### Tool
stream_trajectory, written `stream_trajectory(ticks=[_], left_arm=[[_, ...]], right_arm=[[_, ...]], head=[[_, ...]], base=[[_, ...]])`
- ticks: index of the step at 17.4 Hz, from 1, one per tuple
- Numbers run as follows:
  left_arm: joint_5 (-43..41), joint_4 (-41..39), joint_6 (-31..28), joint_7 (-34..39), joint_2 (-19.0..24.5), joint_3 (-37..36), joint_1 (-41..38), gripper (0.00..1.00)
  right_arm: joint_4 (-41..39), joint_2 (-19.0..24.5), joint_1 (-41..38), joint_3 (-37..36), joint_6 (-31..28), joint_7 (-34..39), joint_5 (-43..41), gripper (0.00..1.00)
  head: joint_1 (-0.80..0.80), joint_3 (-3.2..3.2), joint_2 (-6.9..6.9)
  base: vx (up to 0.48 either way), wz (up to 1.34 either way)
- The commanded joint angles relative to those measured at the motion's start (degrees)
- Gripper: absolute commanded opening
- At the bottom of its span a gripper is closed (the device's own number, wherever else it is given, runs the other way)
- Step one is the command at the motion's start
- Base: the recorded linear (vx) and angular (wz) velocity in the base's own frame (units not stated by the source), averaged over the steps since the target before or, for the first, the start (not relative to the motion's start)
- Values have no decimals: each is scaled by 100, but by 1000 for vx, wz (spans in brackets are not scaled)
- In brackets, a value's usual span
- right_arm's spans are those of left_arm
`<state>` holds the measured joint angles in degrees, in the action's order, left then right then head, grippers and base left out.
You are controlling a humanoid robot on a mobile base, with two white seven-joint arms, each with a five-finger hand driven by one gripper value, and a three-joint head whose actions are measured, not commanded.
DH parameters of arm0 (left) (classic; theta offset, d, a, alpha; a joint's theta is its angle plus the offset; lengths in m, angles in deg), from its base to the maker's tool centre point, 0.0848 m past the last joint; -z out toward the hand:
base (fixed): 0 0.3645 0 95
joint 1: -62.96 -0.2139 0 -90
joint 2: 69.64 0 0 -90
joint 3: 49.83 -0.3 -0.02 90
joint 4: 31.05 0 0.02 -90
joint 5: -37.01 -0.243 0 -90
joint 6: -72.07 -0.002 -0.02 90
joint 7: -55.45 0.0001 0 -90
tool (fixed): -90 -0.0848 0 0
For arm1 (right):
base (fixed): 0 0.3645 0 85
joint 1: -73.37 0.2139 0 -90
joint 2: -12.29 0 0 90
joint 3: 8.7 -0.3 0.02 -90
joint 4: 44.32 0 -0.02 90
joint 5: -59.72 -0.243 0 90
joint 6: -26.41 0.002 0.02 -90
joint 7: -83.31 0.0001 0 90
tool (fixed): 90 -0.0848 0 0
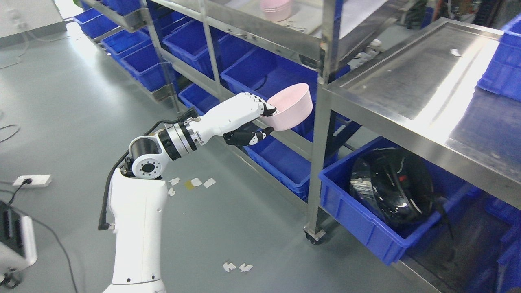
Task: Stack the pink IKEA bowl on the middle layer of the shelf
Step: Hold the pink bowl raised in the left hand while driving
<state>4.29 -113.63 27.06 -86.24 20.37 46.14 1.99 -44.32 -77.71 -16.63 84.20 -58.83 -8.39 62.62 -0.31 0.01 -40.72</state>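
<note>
A pink bowl [292,106] hangs in the air in front of the steel shelf rack, tilted with its opening facing up and left. My left hand [266,120] is shut on its near rim, fingers over the edge and thumb under the wall. Another pink bowl [276,9] rests upright on a higher shelf board [260,34] at the top of the picture. The held bowl is level with the lower layers of the rack, well below that board. My right arm does not show.
Blue bins [268,77] fill the rack's lower layers. A steel post [321,122] stands just right of the held bowl. A steel table [411,85] lies to the right, with a blue bin [366,215] holding a black object beneath. Paper scraps dot the grey floor.
</note>
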Motion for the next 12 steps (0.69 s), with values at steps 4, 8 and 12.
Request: stream_trajectory(ticks=[4,8,12], left_arm=[[20,-40,0,1,100,70,-90,0],[11,-40,0,1,100,79,-90,0],[11,-31,0,1,100,36,-99,0]], right_arm=[[-100,-100,-123,0,-2,21,0,100],[-100,-100,-123,0,-2,21,0,100],[-100,-100,-123,0,-2,21,0,100]], head=[[0,0,0],[0,0,0],[0,0,0]], base=[[-35,649],[-1,451],[27,578]])
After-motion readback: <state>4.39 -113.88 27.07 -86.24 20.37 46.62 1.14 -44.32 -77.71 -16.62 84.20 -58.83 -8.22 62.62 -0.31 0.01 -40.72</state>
